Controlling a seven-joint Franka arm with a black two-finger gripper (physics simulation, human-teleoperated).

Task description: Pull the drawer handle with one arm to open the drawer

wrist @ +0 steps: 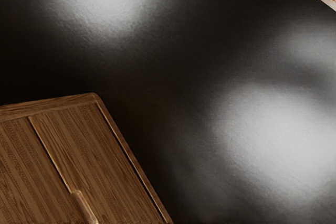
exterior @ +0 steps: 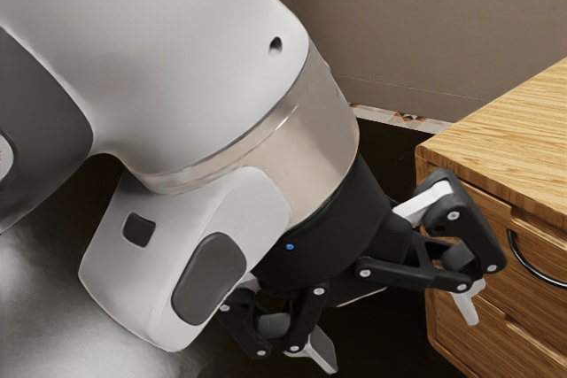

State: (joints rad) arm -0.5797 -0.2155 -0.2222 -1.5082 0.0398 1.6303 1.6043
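A wooden cabinet (exterior: 496,143) stands at the exterior view's right, its drawer front (exterior: 540,241) facing the arm. A dark curved handle (exterior: 529,265) is fixed on that front, and the drawer looks flush with the cabinet. My gripper (exterior: 395,334) hangs low just to the left of the cabinet's front corner, open, with nothing between its fingers. One fingertip (exterior: 467,304) is close to the cabinet's front, short of the handle. In the wrist view the cabinet (wrist: 68,156) shows as ribbed wood panels with a narrow bar (wrist: 84,205) at the picture's edge.
My arm's large white and grey body (exterior: 177,86) covers the exterior view's left and middle. The floor (wrist: 220,77) is dark and glossy. A beige wall (exterior: 425,15) with a patterned skirting strip (exterior: 390,115) runs behind the cabinet.
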